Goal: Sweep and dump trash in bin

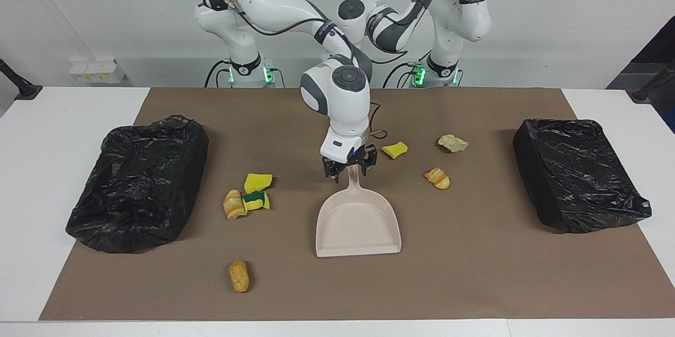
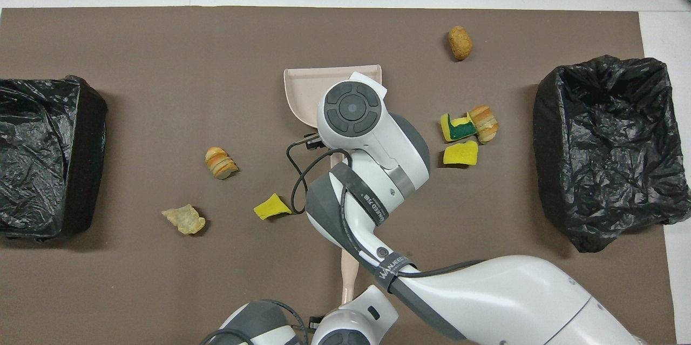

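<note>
You can read "WANJEER" on the strap [image 2: 398,268] around the right arm [image 2: 486,291]; another strap nearer the hand has lettering too.

White worktop [image 1: 68,131] with a brown mat [image 1: 474,273] over it. Right hand [image 1: 349,166] sits over the mat's middle, at the handle of the beige dustpan [image 1: 358,221], which lies flat below it. Trash [image 1: 252,195] is scattered on the mat to both sides of the hand; one chunk [image 1: 239,275] lies well clear of it. Black-lined bins [image 1: 138,181] [image 1: 577,173] sit at the mat's two ends, well apart from the hand.
</note>
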